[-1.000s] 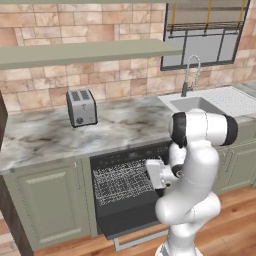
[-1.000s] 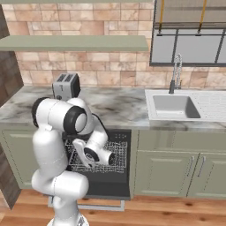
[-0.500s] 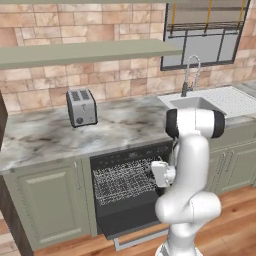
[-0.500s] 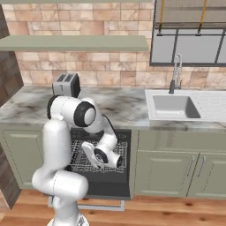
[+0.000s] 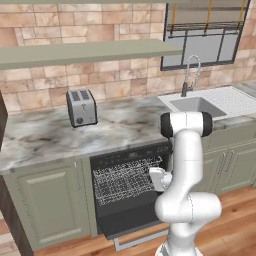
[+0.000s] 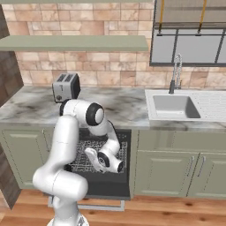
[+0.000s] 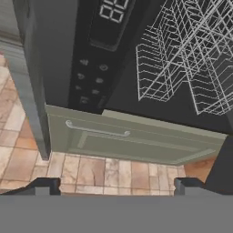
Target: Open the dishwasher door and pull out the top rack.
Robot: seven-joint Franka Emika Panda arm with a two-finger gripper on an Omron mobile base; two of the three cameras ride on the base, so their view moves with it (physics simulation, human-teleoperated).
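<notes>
Under the counter, dishwasher door (image 5: 131,225) down flat, handle (image 5: 135,242) toward floor. Top rack (image 5: 125,179) visible in the opening, looks still pushed in; pull-out possibly still left, hard to tell. Gripper (image 7: 117,185) beside rack's right end, fingers (image 7: 44,185) spread wide, holding nothing, touching nothing visible.

Brick wall (image 5: 125,30), sage-green cabinets (image 6: 176,165)
</notes>
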